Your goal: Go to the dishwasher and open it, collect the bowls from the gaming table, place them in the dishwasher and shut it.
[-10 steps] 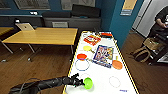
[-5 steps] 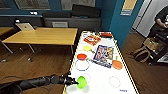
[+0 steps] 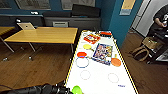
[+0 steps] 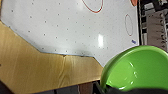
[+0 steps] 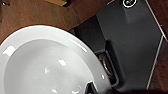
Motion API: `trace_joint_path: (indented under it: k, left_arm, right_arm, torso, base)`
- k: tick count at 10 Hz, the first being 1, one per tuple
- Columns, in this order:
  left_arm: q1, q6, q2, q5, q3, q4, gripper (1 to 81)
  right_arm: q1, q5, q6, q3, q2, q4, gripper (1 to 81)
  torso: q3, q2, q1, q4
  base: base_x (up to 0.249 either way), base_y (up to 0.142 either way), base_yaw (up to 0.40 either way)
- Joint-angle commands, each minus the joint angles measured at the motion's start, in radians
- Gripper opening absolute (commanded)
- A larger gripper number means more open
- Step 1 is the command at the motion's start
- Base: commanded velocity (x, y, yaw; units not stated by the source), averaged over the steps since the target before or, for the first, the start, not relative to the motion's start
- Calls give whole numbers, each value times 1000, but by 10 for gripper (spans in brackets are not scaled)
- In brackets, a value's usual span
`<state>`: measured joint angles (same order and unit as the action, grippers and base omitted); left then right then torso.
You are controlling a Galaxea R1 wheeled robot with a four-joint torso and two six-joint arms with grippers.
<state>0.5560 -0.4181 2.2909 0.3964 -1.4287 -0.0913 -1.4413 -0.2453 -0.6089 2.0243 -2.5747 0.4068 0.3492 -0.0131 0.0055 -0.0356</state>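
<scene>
The gaming table (image 3: 100, 82) has a white top, a yellow rim and colourful graphics in its middle. My left arm comes in from the lower left, and my left gripper (image 3: 72, 90) is shut on a green bowl (image 3: 77, 89) at the table's near left corner. In the left wrist view the green bowl (image 4: 140, 70) hangs over the table's yellow edge (image 4: 37, 72). Over the wooden floor beside my dark base, my right gripper (image 5: 92, 88) is shut on the rim of a white bowl (image 5: 45, 67). The dishwasher is out of view.
Yellow (image 3: 87, 46), red (image 3: 81, 54) and orange (image 3: 116, 62) discs lie on the gaming table. A wooden table (image 3: 45, 35) with a laptop (image 3: 26, 25) stands to the left. At the far right a person (image 3: 161, 18) stands by a dark stand with a bag (image 3: 149, 43) beside it.
My left arm has drawn the green bowl back from over the white top to the table's near left corner.
</scene>
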Motion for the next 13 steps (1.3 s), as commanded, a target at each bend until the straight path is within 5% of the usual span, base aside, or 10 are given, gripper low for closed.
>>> trace_joint_path:
  k: [1, 9, 13]
  left_arm:
    - [-80, 2, -20, 16, 39, 44, 10]
    - [124, 5, -54, -63, 42, 166, 10]
    - [334, 7, -71, -172, 10, 294, 10]
  right_arm:
    - [24, 27, 5, -29, 26, 27, 10]
    - [14, 27, 5, -13, 25, 27, 10]
    - [8, 27, 5, 16, 0, 27, 10]
  torso:
    - [0, 0, 0, 0]
    - [0, 0, -1, 0]
    - [-85, 0, -1, 0]
  base:
    - [-118, 0, 0]
    - [-96, 0, 0]
    - [0, 0, 0]
